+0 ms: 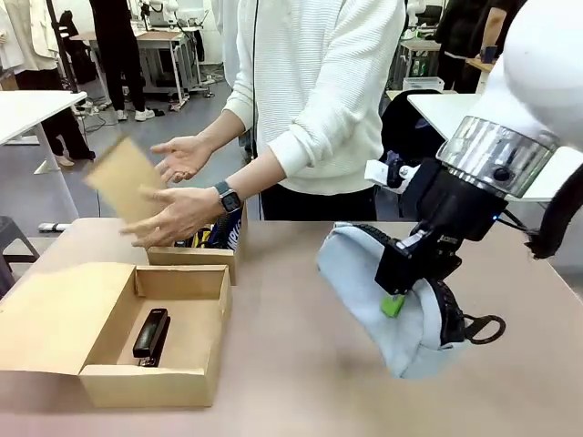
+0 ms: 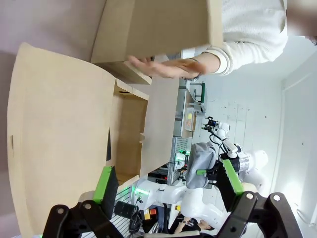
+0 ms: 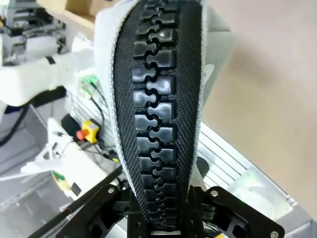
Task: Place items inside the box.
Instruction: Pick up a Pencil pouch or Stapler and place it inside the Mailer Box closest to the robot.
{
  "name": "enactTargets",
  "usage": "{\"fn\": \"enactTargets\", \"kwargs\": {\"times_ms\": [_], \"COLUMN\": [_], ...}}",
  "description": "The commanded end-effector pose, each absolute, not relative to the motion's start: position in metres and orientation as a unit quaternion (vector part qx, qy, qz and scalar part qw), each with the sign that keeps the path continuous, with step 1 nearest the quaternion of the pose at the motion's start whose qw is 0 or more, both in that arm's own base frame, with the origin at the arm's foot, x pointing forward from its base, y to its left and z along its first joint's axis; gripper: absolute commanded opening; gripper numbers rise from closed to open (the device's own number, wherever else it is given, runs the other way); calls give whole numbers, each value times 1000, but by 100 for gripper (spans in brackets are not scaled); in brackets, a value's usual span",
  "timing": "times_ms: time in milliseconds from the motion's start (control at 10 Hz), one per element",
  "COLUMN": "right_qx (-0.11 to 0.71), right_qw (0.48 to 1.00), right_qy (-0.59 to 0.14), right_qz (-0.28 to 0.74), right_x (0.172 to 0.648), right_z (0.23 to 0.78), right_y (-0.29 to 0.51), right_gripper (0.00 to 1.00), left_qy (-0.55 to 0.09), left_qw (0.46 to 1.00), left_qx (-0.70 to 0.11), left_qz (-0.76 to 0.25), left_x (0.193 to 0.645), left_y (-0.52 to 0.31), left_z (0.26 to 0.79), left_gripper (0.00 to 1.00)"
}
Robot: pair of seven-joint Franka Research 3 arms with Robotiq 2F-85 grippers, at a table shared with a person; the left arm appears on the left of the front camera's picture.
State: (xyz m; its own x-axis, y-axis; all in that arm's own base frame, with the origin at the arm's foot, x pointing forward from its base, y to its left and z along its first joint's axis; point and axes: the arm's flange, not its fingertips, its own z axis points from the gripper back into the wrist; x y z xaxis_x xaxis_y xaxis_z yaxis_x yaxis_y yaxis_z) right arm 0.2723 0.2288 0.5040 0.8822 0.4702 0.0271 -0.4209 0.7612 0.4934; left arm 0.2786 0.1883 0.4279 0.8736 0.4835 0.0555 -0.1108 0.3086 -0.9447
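Pale grey pouch [image 1: 364, 273] engulfs right fingers [image 1: 393, 305]; person's hand [image 1: 178, 218] screens far box [image 1: 193, 259].

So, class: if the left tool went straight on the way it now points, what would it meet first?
Most likely the open cardboard box, at one of its side walls; depth is hard to judge from the wrist view.

Cardboard flap [image 1: 123, 177] above the far box [image 1: 193, 256]: smeared by blur. The person's hand [image 1: 178, 217] and the box wall hide most of its contents, so you can't read the dark blue item [image 1: 225, 232] inside. The grey pouch [image 1: 364, 273] covers the right gripper's [image 1: 393, 305] fingers, bar one green pad. The pouch's top is cut off in the right wrist view.
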Motion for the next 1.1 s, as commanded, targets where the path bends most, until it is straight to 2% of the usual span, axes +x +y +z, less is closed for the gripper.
{"fn": "enactTargets", "kwargs": {"times_ms": [0, 100, 200, 400, 600, 700, 800, 1000], "right_qx": [295, 319, 306, 328, 317, 267, 307, 307], "right_qw": [950, 947, 949, 930, 934, 953, 937, 937], "right_qy": [19, 17, 45, 64, 64, 57, 67, 67], "right_qz": [101, 35, -66, -155, -151, -129, -154, -154], "right_x": [269, 270, 284, 299, 274, 260, 298, 298], "right_z": [511, 519, 519, 513, 516, 518, 508, 508], "right_y": [247, 276, 300, 269, 228, 228, 249, 249], "right_gripper": [7, 7, 7, 7, 7, 7, 7, 7], "left_qy": [-173, -173, -173, -173, -173, -173, -173, -173], "left_qw": [788, 788, 788, 788, 788, 788, 788, 788], "left_qx": [-563, -563, -563, -563, -563, -563, -563, -563], "left_qz": [179, 179, 179, 179, 179, 179, 179, 179], "left_x": [276, 276, 276, 276, 276, 276, 276, 276], "left_y": [188, 188, 188, 188, 188, 188, 188, 188], "left_z": [427, 427, 427, 427, 427, 427, 427, 427], "left_gripper": [100, 100, 100, 100, 100, 100, 100, 100]}}
